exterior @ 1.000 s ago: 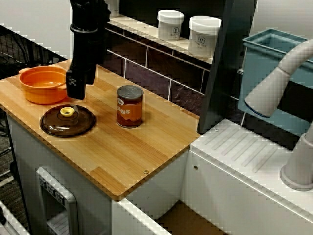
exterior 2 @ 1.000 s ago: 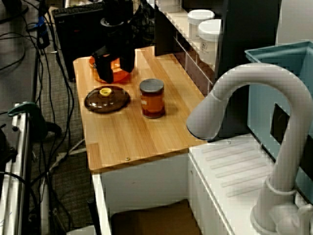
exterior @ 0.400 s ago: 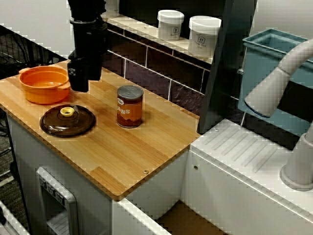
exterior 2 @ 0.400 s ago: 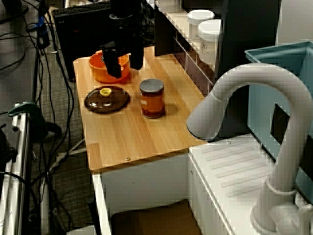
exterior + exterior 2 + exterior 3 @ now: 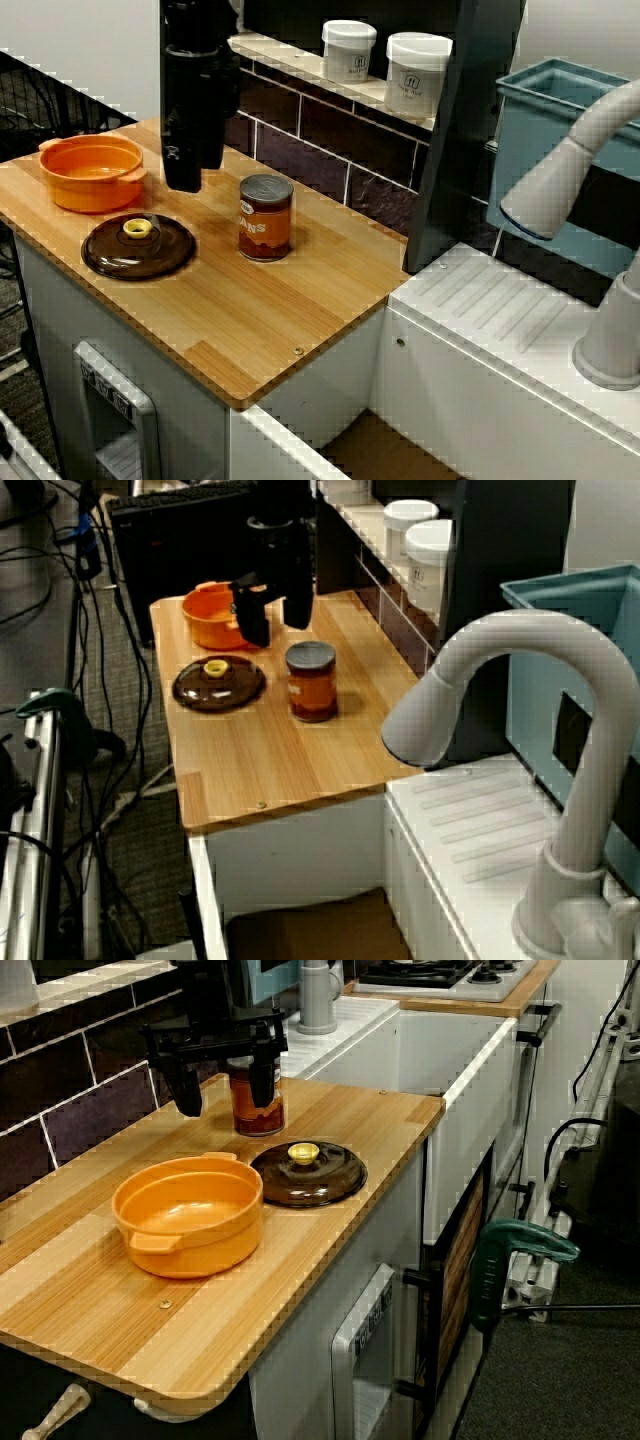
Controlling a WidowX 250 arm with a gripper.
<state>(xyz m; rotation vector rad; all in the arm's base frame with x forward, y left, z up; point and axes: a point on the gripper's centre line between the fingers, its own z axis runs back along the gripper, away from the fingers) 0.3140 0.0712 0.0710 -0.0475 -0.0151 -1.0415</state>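
Observation:
My black gripper (image 5: 224, 1085) hangs open in the air over the wooden counter (image 5: 260, 320), its two fingers spread wide with nothing between them. In the view from the counter's end it stands just in front of the orange-labelled can (image 5: 257, 1105). The view over the faucet puts the gripper (image 5: 276, 615) between the orange pot (image 5: 215, 620) and the can (image 5: 311, 682), above the counter's back half. The view across the counter shows the gripper (image 5: 183, 172) edge on, left of the can (image 5: 265, 217). A brown lid with a yellow knob (image 5: 138, 245) lies below and in front of it.
The orange pot (image 5: 92, 172) sits uncovered at the counter's left end. Two white jars (image 5: 348, 50) (image 5: 417, 72) stand on a shelf behind, over a dark tiled wall. A white faucet (image 5: 500, 680), a drainboard and a blue bin (image 5: 545, 110) lie to the right.
The gripper has moved from above the lid and pot edge toward the can. It stays open. Pot, lid and can have not moved.

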